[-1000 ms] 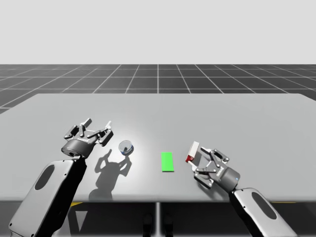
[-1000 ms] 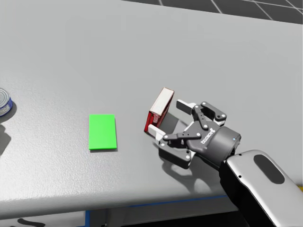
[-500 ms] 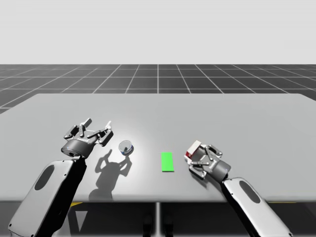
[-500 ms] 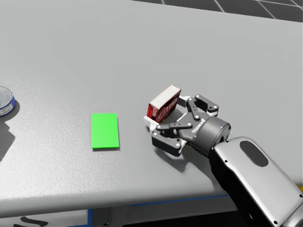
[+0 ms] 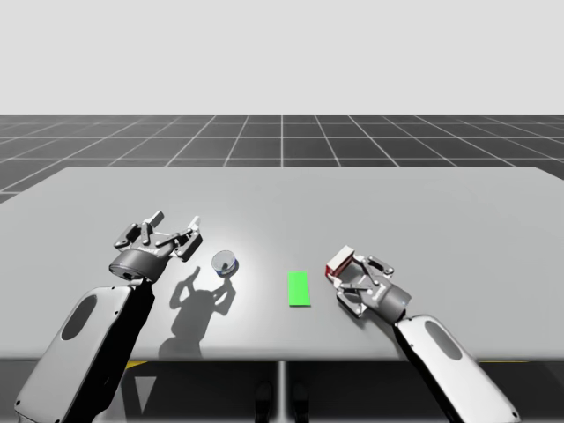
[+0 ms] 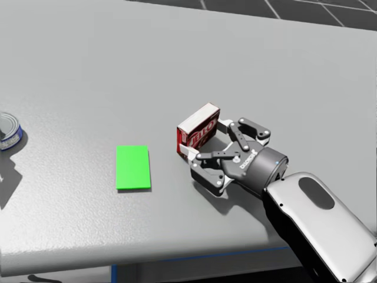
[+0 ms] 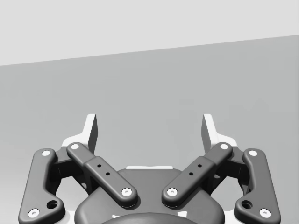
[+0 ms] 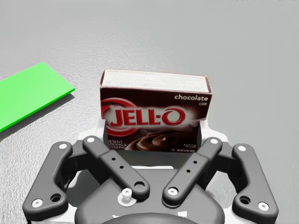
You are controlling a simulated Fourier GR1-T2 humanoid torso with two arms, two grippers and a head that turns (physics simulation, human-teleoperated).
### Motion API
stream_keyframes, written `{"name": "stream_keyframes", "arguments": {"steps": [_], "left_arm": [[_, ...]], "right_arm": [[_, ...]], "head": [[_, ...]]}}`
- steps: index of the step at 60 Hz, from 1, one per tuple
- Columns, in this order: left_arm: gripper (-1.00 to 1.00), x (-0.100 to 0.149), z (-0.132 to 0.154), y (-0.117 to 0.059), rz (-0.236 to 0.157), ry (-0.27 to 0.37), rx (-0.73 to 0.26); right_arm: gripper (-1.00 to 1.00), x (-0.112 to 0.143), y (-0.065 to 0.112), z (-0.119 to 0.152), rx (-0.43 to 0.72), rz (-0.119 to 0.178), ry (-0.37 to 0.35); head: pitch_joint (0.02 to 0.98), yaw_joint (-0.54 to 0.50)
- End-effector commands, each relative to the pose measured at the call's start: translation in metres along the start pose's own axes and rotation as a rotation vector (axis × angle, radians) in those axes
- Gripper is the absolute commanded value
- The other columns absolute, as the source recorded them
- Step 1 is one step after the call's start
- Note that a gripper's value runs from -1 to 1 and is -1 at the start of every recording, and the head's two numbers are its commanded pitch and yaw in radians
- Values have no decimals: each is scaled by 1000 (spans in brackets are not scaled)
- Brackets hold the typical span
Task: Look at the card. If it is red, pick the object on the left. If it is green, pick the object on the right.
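Our right gripper (image 8: 152, 131) has both fingers (image 8: 200, 133) pressed against the opposite short ends of the red box (image 8: 154, 100), holding it between them, broad face toward the wrist. In the head view the box (image 6: 199, 128) sits tilted in the gripper (image 6: 207, 140); we cannot tell whether its lower edge touches the table (image 5: 397, 203). It lies just right of the green card (image 5: 299, 288), which is flat on the table, close to the near edge. Our left gripper (image 7: 149, 128) has its fingers spread wide. In the high view it (image 5: 174, 225) hovers just left of the small round can (image 5: 226, 262), apart from it, well left of the card.
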State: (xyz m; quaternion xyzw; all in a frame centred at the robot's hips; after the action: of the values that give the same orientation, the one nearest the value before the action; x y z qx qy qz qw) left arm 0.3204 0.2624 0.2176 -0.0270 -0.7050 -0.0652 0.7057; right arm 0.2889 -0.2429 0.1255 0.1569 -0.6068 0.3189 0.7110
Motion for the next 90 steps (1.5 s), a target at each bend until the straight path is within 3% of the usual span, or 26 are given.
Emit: {"name": "stream_keyframes", "arguments": {"steps": [1, 26, 52, 62, 69, 80, 90], "left_arm": [[-1000, 0, 0, 0, 0, 0, -1], [-1000, -1, -1, -1, -2, 1, 0], [-1000, -1, -1, -1, -3, 3, -1], [-1000, -1, 0, 0, -2, 2, 0], [-1000, -1, 0, 1, 2, 1, 0], [-1000, 0, 0, 2, 5, -1, 2], [-1000, 0, 0, 3, 8, -3, 4]], "right_arm": [[1000, -10, 4, 1, -55, -12, 16], [1000, -11, 3, 5, -64, -13, 16], [1000, -14, 4, 6, -63, -8, 19], [1000, -13, 4, 6, -60, -8, 16], [1000, -4, 2, 8, -62, -38, -17], [1000, 25, -13, 11, -111, -16, -85], [1000, 66, -34, 18, -193, 13, -175]], "head": [[856, -248], [728, -270], [479, -274], [453, -280], [452, -281], [460, -290], [466, -291]]}}
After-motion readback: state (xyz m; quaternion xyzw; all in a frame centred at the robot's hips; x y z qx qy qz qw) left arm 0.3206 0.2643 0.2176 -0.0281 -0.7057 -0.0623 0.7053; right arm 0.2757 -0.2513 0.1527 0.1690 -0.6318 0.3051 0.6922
